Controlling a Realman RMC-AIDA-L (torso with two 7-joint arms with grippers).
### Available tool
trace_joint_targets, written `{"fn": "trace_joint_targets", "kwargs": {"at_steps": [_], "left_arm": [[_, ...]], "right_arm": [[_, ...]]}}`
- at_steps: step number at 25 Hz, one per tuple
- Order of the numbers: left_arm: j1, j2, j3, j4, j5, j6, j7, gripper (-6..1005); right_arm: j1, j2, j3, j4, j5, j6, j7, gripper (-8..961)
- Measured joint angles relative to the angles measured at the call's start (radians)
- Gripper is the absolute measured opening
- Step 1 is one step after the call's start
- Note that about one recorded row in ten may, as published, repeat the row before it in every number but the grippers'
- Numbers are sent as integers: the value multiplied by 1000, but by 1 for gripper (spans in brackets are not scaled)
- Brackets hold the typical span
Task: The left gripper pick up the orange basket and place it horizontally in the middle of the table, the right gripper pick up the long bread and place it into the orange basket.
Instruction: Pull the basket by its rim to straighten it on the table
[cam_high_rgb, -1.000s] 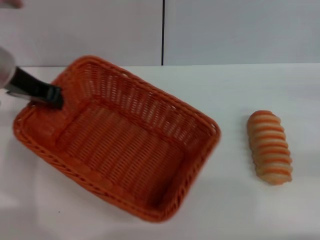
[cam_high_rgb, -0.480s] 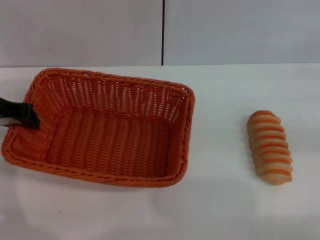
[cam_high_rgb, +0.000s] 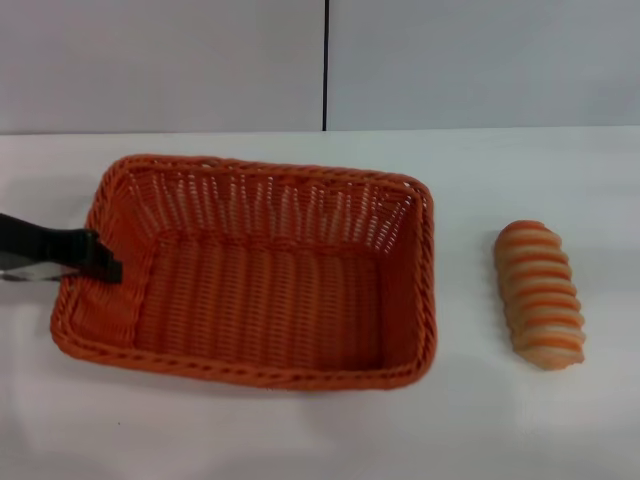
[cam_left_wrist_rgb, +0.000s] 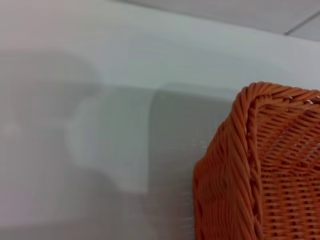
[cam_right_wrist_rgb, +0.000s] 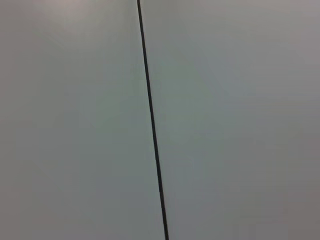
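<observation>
Left gripper (cam_high_rgb: 100, 262), jaws clamped on the left rim of the basket (cam_high_rgb: 400, 290) lying level mid-tabletop (cam_high_rgb: 300, 440), risks dragging it askew if withdrawn before releasing.

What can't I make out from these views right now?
- Left gripper: head view cuts off its arm.
- Right gripper: in no view; right wrist shows only wall.
- Bread: underside hidden; seen in head view only.
</observation>
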Motion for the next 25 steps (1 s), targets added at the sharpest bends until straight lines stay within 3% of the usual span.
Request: {"fn": "trace_joint_targets", "kwargs": {"at_steps": [13,20,25], "left_arm": [[55,7,47,-1,-80,-2,8,142],[72,16,29,0,-127,5,13,242],[77,19,-11,5,-148,7,54,314]], "right_arm": [[-5,36,0,-14,0,-7,-1,651],[-20,61,-26,-55,2,-13,2,650],[-45,93,-33,-118,1,-19,38,650]]}}
